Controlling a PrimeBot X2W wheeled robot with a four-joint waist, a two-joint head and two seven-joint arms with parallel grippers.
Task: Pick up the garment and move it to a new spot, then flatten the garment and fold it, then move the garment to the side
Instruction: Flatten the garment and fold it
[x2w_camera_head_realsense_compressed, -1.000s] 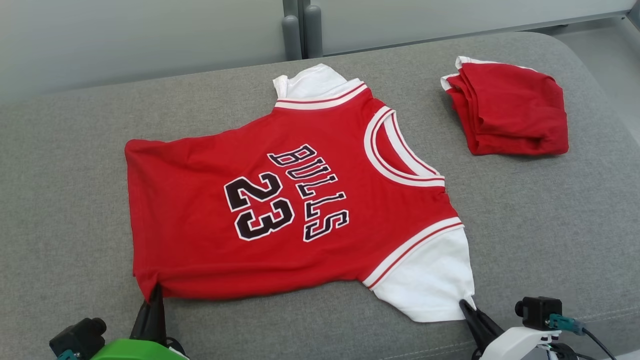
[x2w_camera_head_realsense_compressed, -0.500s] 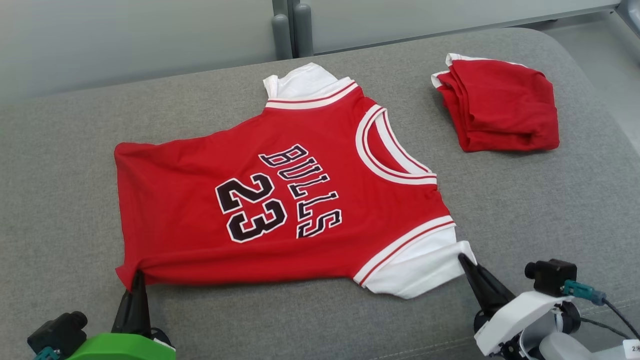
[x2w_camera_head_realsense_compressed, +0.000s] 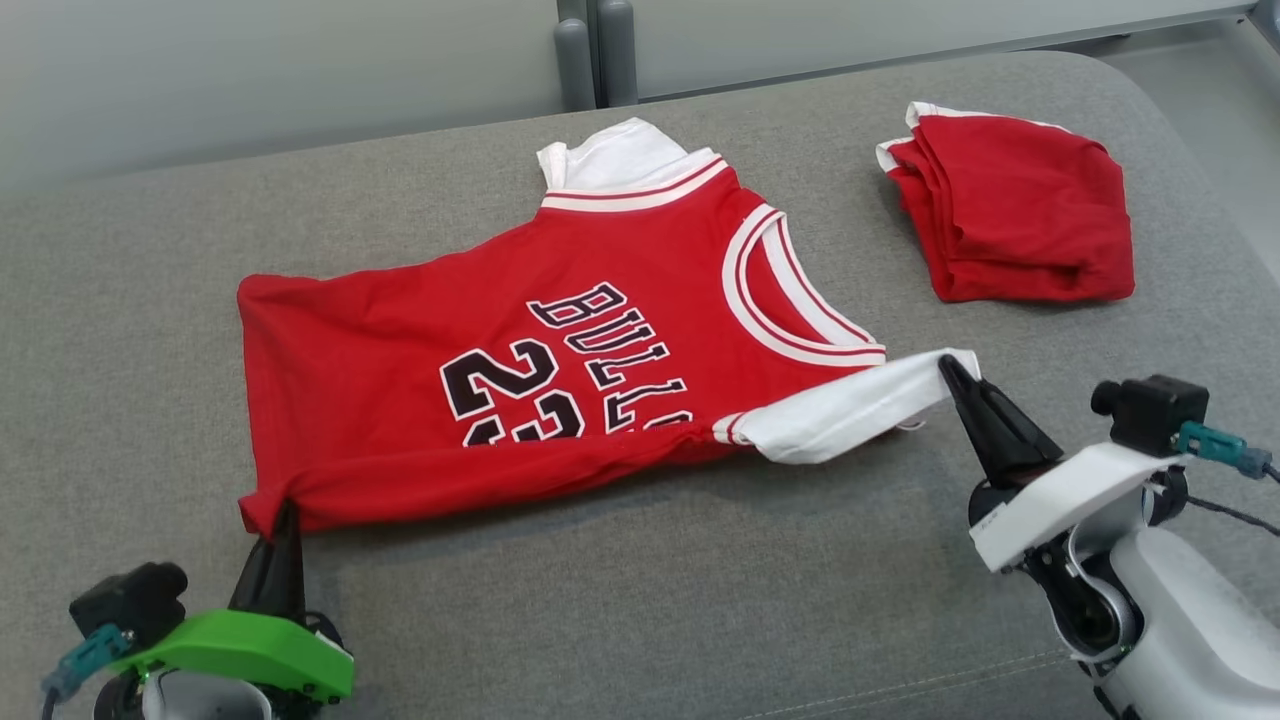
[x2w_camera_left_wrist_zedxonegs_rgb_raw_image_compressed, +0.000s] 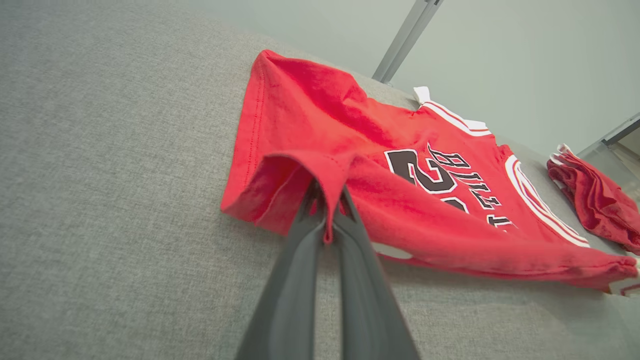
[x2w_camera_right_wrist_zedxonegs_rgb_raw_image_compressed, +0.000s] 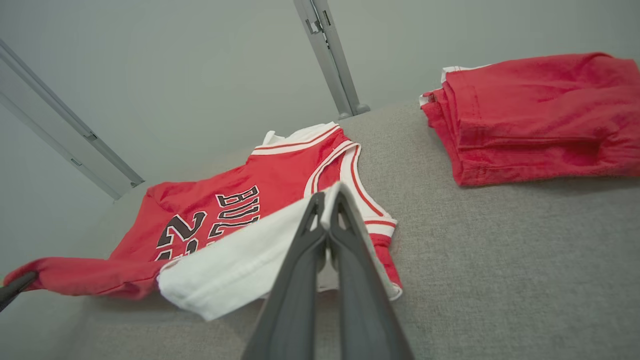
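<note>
Lying print side up on grey cushion (x2w_camera_head_realsense_compressed: 650, 600), mid head view: red jersey (x2w_camera_head_realsense_compressed: 400, 340), white sleeves, red-and-white trim at neck and armholes.

Reading black, white-edged lettering (x2w_camera_head_realsense_compressed: 600, 325) "BULLS" across chest, last letters dipping behind raised near edge. Reading number (x2w_camera_head_realsense_compressed: 505, 385) "23" beside it, lower part hiding behind same fold. Getting only "2" and "BULL" partly in left wrist view, "BU" and part of "2" in right wrist view.

Gripping red hem corner (x2w_camera_head_realsense_compressed: 262, 505) with left pincer (x2w_camera_head_realsense_compressed: 287, 508), fingers closed tight on cloth, corner hanging clear of cushion. Showing same left pincer (x2w_camera_left_wrist_zedxonegs_rgb_raw_image_compressed: 327, 200) in left wrist view, cloth draping over both fingertips.

Gripping edge of near sleeve (x2w_camera_head_realsense_compressed: 850, 410) with right pincer (x2w_camera_head_realsense_compressed: 947, 363), fingers closed on white fabric. Stretching up off cushion, sleeve tip sitting just beside neck trim. Showing same right pincer (x2w_camera_right_wrist_zedxonegs_rgb_raw_image_compressed: 329, 200) in right wrist view.

Hanging raised between both pincers: near long edge of jersey, curling over toward print. Lying flat at far side: other sleeve (x2w_camera_head_realsense_compressed: 620, 155).

Sitting well apart at far right of cushion: folded red garment (x2w_camera_head_realsense_compressed: 1010, 220), white trim peeking at one corner, no writing readable.

Standing behind cushion: pale wall (x2w_camera_head_realsense_compressed: 250, 70), grey posts (x2w_camera_head_realsense_compressed: 595, 55).
</note>
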